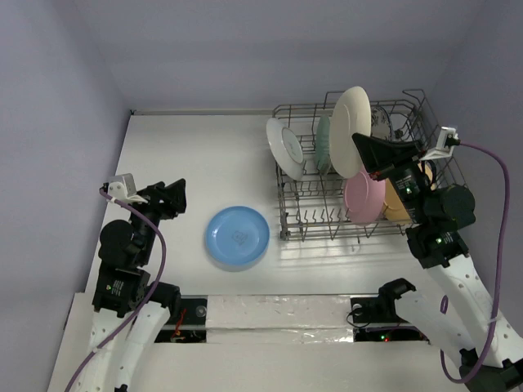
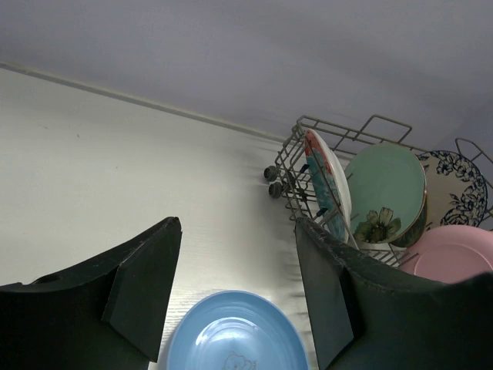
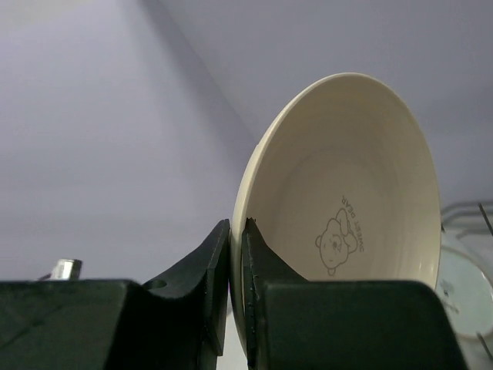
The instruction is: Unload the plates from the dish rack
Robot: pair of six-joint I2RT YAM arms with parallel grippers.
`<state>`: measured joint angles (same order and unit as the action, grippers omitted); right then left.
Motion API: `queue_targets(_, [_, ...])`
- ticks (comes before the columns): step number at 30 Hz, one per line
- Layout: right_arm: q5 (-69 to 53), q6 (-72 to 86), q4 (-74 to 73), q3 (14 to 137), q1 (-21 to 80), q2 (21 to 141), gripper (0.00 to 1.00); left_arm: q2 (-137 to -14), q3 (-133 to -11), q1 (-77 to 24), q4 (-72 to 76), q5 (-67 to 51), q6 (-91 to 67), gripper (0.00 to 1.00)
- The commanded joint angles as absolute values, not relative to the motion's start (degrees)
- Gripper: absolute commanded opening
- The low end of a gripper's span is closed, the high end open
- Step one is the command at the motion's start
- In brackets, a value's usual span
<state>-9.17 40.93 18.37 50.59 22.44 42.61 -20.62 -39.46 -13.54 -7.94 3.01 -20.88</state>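
The grey wire dish rack (image 1: 304, 107) stands at the back right of the table. My right gripper (image 3: 236, 225) is shut on the rim of a cream plate (image 3: 347, 200), holding it upright above the rack (image 1: 351, 131). In the rack stand a floral plate (image 1: 285, 149), a mint green plate (image 1: 324, 144), a pink plate (image 1: 364, 197), a yellow-orange plate (image 1: 398, 204) and a patterned plate (image 2: 458, 189). A blue plate (image 1: 237, 236) lies flat on the table, left of the rack. My left gripper (image 2: 237, 223) is open, holds nothing, and hovers just left of the blue plate (image 2: 235, 335).
The white table (image 1: 188, 155) meets lilac walls at the back and left. A pale taped strip (image 1: 278, 312) runs along the near edge between the arm bases. The rack's small wheels (image 2: 276, 181) face the left arm.
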Motion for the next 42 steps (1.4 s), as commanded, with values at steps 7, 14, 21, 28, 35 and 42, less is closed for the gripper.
queue_targets(7, [-19.3, 30.7, 13.1, 60.6, 33.5, 52.1, 0.0, -20.7, -39.6, -13.9, -4.3, 2.7, -20.6, 0.58])
queue_targets(14, [-10.8, 17.7, -3.6, 72.7, 52.2, 71.3, 0.0, -20.0, -40.4, -13.4, -6.9, 8.8, -21.0, 0.58])
queue_targets(21, [-2.3, 13.1, -9.6, 75.7, 60.0, 85.5, 0.0, -18.7, -41.2, -13.4, -8.6, 14.8, -21.7, 0.6])
queue_targets(28, [10.4, 10.9, -10.8, 78.6, 67.0, 95.5, 0.0, -18.5, -41.2, -13.4, -8.6, 15.3, -21.9, 0.6])
queue_targets(35, [12.9, 11.0, -10.0, 81.2, 72.2, 103.3, 0.0, -18.4, -41.3, -13.4, -8.6, 14.7, -21.8, 0.6])
queue_targets(42, [16.0, 12.8, -13.3, 83.8, 75.4, 106.3, 0.56, -18.2, -41.2, -13.4, -8.5, 14.2, -21.8, 0.6])
